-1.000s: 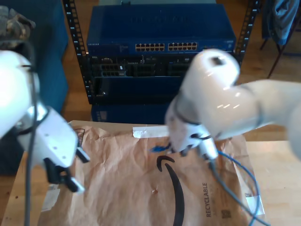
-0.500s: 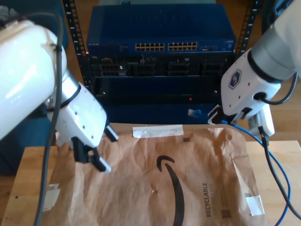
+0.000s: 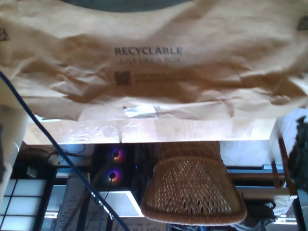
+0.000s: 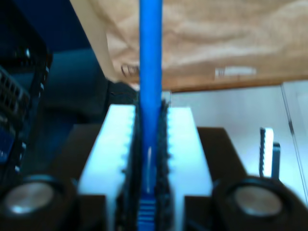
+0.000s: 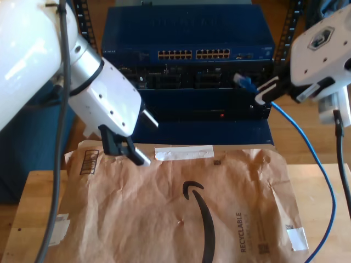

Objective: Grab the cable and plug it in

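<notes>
At the exterior view's left, my first gripper [image 5: 150, 143] hangs over the far left corner of the brown paper mailer [image 5: 164, 219], its two fingers spread wide with nothing between them. The mailer lies flat on the wooden table [image 5: 33, 192], a printed arrow near its middle and the word RECYCLABLE toward the exterior view's right. Behind the table stands a dark rack with a blue network switch [image 5: 186, 33] near its top, a row of ports across its front. At the exterior view's right, my second gripper [image 5: 267, 92] is raised in front of the rack, below the switch's ports, and is clamped on the cable [image 5: 307, 143] close to its plug, which sticks out toward the rack. From there the cable drops in a long curve past the mailer's right edge. In the second wrist view the cable [image 4: 150, 48] runs straight out between the closed white pads [image 4: 113, 159].
</notes>
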Motion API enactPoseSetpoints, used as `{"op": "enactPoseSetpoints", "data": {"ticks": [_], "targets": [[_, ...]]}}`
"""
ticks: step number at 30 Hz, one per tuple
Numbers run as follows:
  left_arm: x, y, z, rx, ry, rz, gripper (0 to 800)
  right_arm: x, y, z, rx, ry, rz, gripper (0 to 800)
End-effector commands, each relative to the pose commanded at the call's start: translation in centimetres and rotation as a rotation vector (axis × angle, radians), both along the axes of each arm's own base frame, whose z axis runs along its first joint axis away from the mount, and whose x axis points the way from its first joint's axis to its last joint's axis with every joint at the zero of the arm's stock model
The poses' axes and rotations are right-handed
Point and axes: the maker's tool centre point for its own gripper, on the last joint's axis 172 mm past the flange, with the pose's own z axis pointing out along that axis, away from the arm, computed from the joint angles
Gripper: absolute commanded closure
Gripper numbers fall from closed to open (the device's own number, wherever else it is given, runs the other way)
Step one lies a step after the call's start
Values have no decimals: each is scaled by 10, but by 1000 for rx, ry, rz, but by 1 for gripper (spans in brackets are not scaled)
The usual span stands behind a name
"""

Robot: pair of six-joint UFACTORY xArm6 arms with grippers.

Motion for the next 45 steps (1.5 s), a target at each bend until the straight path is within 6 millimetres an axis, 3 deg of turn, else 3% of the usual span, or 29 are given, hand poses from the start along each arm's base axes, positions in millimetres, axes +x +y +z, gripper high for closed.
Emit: {"op": "enactPoseSetpoints", "data": {"ticks": [3, 9, 12, 18, 22, 25, 29, 37, 41, 45], "targets": [[5, -12, 22, -50, -25, -4, 0, -1, 3, 19, 16, -34, 0, 796], [14, -20, 42, -59, -68, -24, 0, -6, 9, 63, 53, -44, -50, 796], [14, -24, 49, -76, -75, -24, 0, -8, 9, 76, 57, -67, -55, 796], [16, -36, 85, -131, -118, -40, 1, -17, 17, 89, 86, -60, -49, 796], [17, -41, 108, -160, -155, -44, 1, -21, 18, 95, 90, -73, -49, 796], [8, -50, 118, -203, -139, -59, 1, -27, 19, 97, 88, -77, -44, 796], [-4, -64, 145, -282, -133, -90, 1, -31, 20, 93, 87, -59, -33, 796], [-3, -72, 165, -324, -148, -96, 2, -30, 22, 87, 85, -50, -31, 796], [-12, -84, 181, -408, -108, -94, 3, -30, 23, 82, 90, -37, -32, 796], [-14, -85, 181, -415, -89, -91, 7, -25, 22, 83, 90, -53, -40, 796]]}}
